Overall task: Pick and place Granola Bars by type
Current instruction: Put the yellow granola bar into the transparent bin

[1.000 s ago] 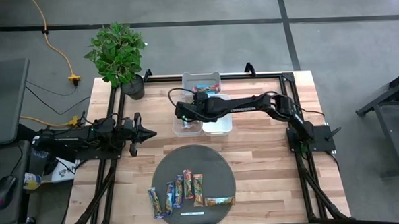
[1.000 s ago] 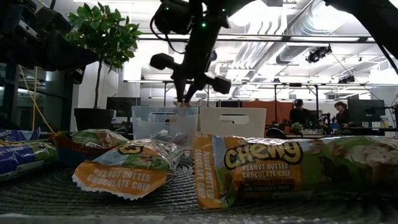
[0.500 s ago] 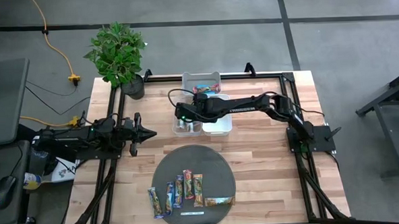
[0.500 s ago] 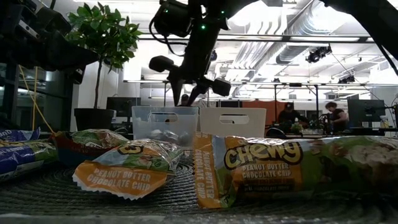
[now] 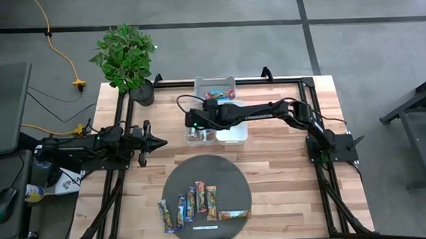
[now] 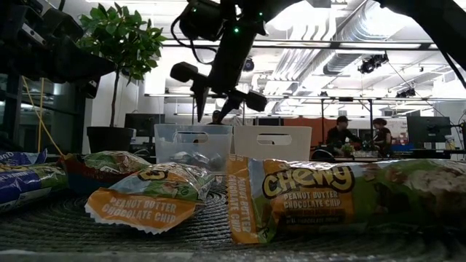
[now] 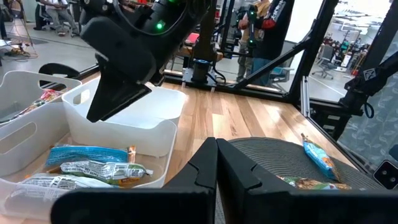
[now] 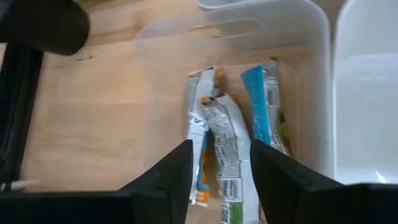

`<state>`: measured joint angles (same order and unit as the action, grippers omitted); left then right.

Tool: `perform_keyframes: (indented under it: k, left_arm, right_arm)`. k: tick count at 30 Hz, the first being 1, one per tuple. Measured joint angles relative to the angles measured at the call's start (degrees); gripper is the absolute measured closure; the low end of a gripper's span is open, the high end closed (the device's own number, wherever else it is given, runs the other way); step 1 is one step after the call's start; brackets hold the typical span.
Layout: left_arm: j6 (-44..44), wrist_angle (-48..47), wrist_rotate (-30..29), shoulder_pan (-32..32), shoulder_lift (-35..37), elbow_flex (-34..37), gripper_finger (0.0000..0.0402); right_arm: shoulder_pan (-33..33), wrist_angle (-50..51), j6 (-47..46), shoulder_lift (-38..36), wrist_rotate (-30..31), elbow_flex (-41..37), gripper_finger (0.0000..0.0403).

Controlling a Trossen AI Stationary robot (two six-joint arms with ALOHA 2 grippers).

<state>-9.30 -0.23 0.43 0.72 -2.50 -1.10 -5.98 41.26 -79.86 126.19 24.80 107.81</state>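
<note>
1. So, the right gripper [image 8: 219, 163] hangs over the clear bin [image 5: 198, 137] with its fingers apart and nothing between them; three bars [image 8: 231, 138] lie loose in the bin below.
2. The left gripper [image 5: 161, 143] sits closed and empty over the worktop [image 5: 272, 160], off to the side.
3. More granola bars [image 5: 201, 200] wait on the round grey mat [image 5: 204, 172], with one [image 5: 234, 215] lying crosswise.
4. They look light and crinkly, and the foil is probably slippery.
5. I'd pinch across the narrow middle, not the flimsy sealed ends.
</note>
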Motion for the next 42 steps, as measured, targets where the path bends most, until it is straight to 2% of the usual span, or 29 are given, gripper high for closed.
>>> perform_keyframes:
  k: [5,11,18,22,30,42]
  left_arm:
    - [0.00,0.00,-0.01,-0.01,0.01,0.01,0.0401]
    - [0.00,-0.04,0.03,0.01,0.00,0.02,0.0401]
    - [0.00,-0.11,-0.01,0.01,0.00,0.00,0.0401]
    - [0.00,-0.13,-0.03,0.01,0.00,0.00,0.0401]
    - [0.00,-0.15,-0.03,0.00,0.02,0.01,0.0401]
    - [0.00,-0.17,-0.03,0.01,0.02,0.02,0.0401]
  right_arm:
    - [0.02,-2.17,9.22,-1.19,0.81,0.22,0.0261]
    - [0.10,-2.69,24.65,-4.88,-0.55,0.24,0.0262]
    - [1.60,-2.54,38.38,-12.79,-4.04,0.24,0.0263]
    - [2.77,-2.51,43.62,-17.50,-8.92,0.24,0.0263]
    - [6.34,-1.31,43.88,-24.20,-21.95,0.24,0.0263]
    - [16.83,7.12,41.77,-25.37,-28.34,0.24,0.0263]
